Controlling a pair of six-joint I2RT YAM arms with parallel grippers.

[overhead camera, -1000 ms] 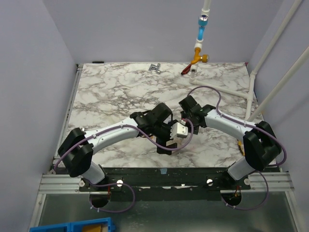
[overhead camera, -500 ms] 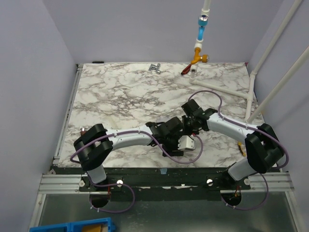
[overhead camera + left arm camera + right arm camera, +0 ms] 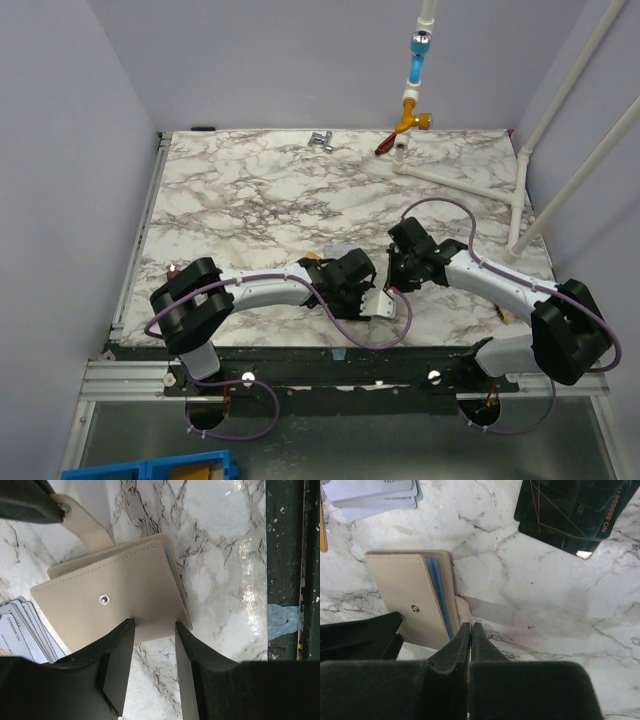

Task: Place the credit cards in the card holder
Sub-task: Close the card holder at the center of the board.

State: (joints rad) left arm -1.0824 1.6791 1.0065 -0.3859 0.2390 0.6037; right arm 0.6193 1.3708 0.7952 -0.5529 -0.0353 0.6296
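The tan card holder (image 3: 125,585) lies flat on the marble with its snap up and a blue card edge (image 3: 437,587) showing inside. My right gripper (image 3: 470,626) is shut on the holder's strap tab (image 3: 462,607); the tab (image 3: 85,525) also runs up to that gripper in the left wrist view. My left gripper (image 3: 154,625) is open, its fingertips over the holder's near edge, which shows in the gap. Pale grey-blue credit cards (image 3: 22,630) lie fanned beside the holder, and the cards (image 3: 375,492) are also in the right wrist view. In the top view both grippers (image 3: 385,290) meet near the front edge.
A dark flat card with gold print (image 3: 570,510) lies beyond the holder. The table's dark front rail (image 3: 285,555) with a scrap of blue tape (image 3: 282,620) is close by. White pipes (image 3: 470,180), a blue-and-yellow valve (image 3: 412,100) and a metal fitting (image 3: 320,140) stand at the back.
Both arms have moved slightly toward the front edge, and the left one lower. The right gripper has shut on the strap tab. The left gripper's jaws have narrowed.
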